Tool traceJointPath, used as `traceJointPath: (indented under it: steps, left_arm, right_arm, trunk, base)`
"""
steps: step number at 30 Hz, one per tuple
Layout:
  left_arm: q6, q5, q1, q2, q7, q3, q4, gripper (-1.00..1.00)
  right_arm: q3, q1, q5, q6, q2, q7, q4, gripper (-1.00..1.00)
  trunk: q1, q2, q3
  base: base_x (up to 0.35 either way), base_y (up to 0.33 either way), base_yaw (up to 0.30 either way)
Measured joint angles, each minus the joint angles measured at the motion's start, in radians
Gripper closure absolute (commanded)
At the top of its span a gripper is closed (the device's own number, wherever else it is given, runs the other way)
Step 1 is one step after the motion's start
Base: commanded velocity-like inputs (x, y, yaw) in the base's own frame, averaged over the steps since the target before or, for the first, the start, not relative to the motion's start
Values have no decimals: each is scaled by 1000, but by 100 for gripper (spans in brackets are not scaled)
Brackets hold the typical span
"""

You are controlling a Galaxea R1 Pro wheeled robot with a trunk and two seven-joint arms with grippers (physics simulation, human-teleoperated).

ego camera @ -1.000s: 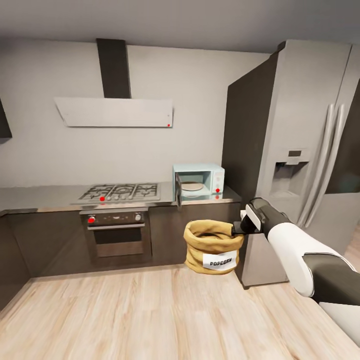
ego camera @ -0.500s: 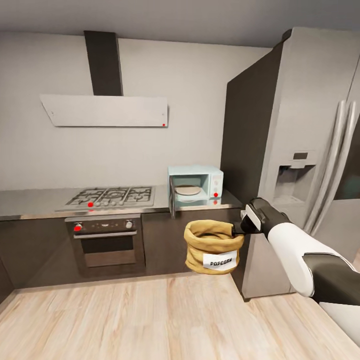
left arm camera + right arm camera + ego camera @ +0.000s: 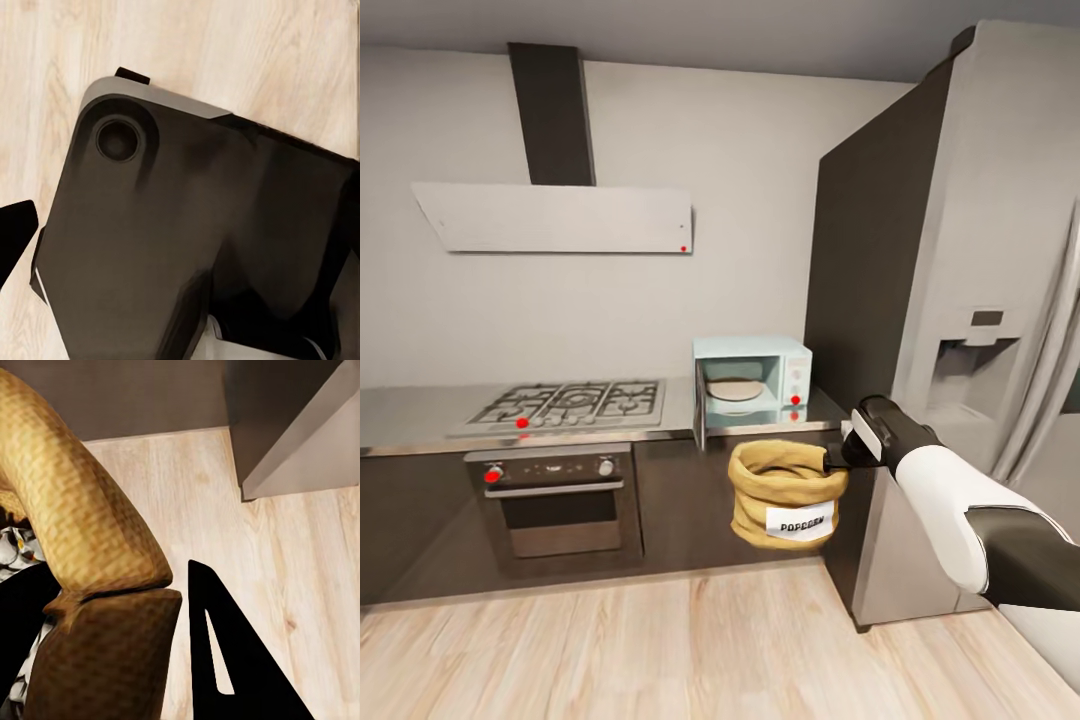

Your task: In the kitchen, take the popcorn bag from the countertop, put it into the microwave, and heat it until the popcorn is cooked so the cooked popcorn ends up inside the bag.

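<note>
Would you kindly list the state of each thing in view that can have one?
microwave: door open, a round plate inside, otherwise empty
popcorn bag: top open, upright, held off the floor by its rim
right gripper: shut on the bag's rim
oven: door closed
fridge: doors closed
hob: no pots on it

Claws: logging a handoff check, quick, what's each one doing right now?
Left claw: holding nothing.
Right claw: closed on the popcorn bag's rolled rim, holding it in the air.
</note>
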Motion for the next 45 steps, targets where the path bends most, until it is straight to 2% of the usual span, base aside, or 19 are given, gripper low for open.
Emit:
traceJointPath:
  steps: [14, 29, 45]
  left_arm:
    - [-1, 0, 0, 0, 0, 0, -1, -100]
    - [-3, 1, 1, -2, 8, 3, -9, -100]
    - [-3, 1, 0, 0, 7, 3, -9, -100]
  right_arm:
    - [0, 0, 0, 0, 0, 0, 0, 100]
    - [1, 0, 1, -3, 3, -4, 0, 100]
    - [1, 0, 3, 2, 13, 5, -1, 100]
  trunk:
    - [0, 0, 0]
    - [1, 0, 0]
    - [-61, 112, 50]
  base:
    - [317, 0, 0]
    - [15, 0, 0]
    - [0, 0, 0]
